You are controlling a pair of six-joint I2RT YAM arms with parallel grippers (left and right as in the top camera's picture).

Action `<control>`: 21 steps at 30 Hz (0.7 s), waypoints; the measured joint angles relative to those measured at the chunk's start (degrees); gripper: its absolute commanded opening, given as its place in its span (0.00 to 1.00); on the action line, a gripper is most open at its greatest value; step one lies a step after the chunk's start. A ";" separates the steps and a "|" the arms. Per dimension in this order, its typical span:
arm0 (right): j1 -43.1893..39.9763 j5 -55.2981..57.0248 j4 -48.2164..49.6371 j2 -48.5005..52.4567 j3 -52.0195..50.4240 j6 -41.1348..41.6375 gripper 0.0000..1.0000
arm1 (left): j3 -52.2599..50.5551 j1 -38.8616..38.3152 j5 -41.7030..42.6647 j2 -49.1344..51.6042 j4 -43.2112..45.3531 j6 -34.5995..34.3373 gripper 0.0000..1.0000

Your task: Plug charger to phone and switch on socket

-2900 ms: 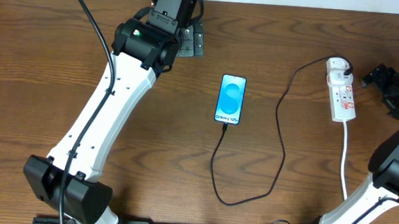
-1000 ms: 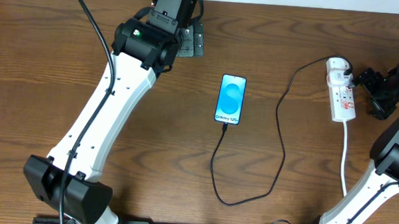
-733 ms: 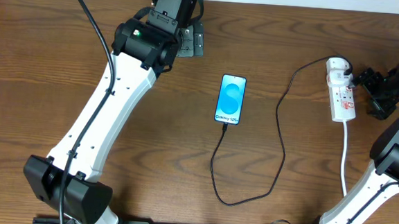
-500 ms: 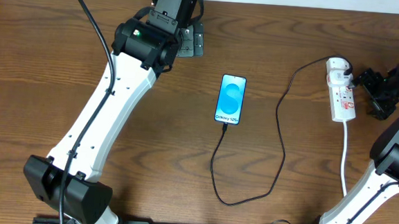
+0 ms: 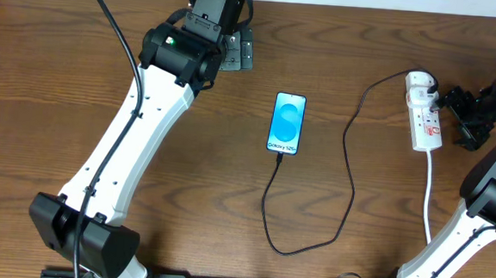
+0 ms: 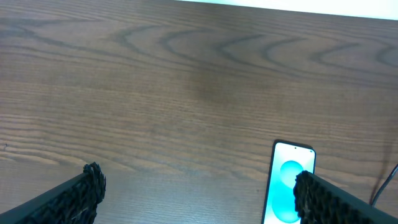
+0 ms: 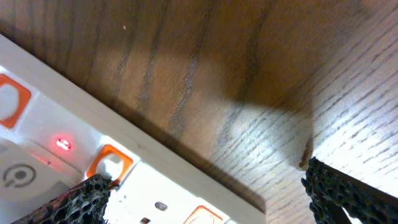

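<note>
One phone (image 5: 287,123), one charger (image 5: 352,193), one socket (image 5: 424,115), one white cord (image 5: 427,189), two arms (image 5: 136,141) (image 5: 485,210).

right claw (image 5: 452,113) moved in, beside socket (image 5: 425,115)

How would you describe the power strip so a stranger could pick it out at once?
On the wooden table, look past the lit phone in the middle to the right side. There lies the power strip, long, white, rounded at one end. Unlike the thin black cable beside it, it bears red marks and trails a white cord.
</note>
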 measured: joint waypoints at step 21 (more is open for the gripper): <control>0.00 -0.04 -12.28 -13.46 -3.23 -0.09 0.99 | 0.00 0.00 0.00 0.00 0.00 0.00 0.98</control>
